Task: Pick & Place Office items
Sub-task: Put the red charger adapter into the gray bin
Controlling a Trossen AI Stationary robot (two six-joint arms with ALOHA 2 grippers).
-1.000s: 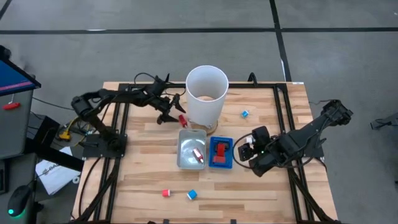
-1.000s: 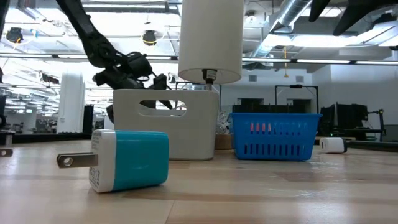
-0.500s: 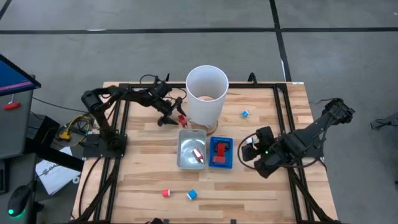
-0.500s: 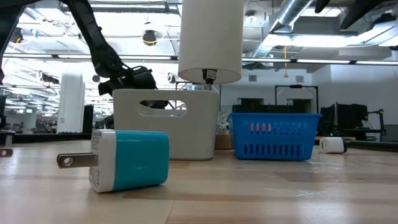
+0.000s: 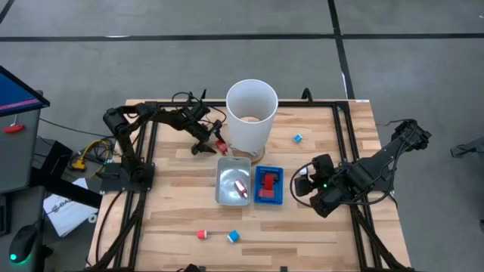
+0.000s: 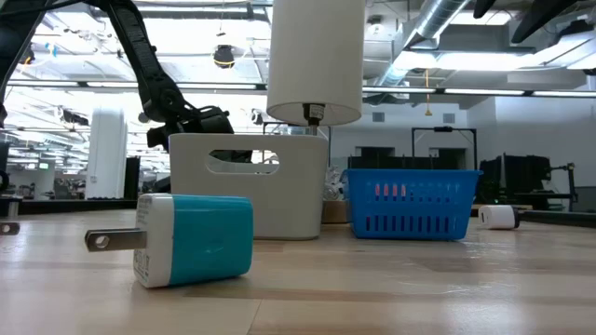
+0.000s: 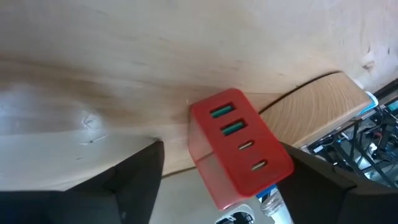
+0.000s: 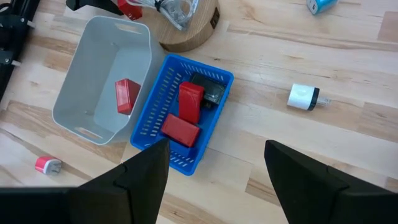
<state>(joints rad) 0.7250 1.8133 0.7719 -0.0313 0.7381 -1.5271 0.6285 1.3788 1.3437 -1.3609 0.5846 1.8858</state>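
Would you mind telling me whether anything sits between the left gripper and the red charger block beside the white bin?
Nothing visible does. In the left wrist view the red charger block lies on bare wood right between the left gripper's open fingers. The white bin stands just beyond it, close alongside, not in the way.

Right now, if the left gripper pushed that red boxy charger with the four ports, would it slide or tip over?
The red boxy charger would probably slide rather than roll, since its faces look flat and squared. It seems rigid moulded plastic, so likely stiff and light. Its glossy shell may slip between the left gripper fingers, which stand wide on either side of it.
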